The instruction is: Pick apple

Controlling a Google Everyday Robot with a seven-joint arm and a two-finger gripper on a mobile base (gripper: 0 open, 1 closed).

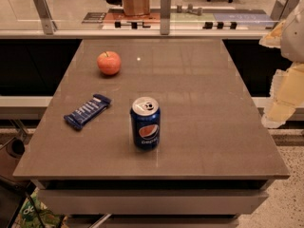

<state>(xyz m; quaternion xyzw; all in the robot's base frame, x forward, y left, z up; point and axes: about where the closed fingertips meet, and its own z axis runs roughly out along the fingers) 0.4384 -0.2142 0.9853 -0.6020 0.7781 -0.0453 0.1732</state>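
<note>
The apple [109, 62] is small, round and orange-red with a stem dimple. It sits upright on the far left part of the grey-brown table [199, 108]. My gripper [281, 96] shows as a pale cream and white shape at the right edge of the view, past the table's right side and above floor level. It is far from the apple, with the whole width of the table between them. It holds nothing that I can see.
A blue Pepsi can [145, 123] stands upright near the table's front centre. A blue wrapped snack bar [87, 111] lies flat at the left. A glass railing with metal posts [165, 11] runs behind the table's far edge.
</note>
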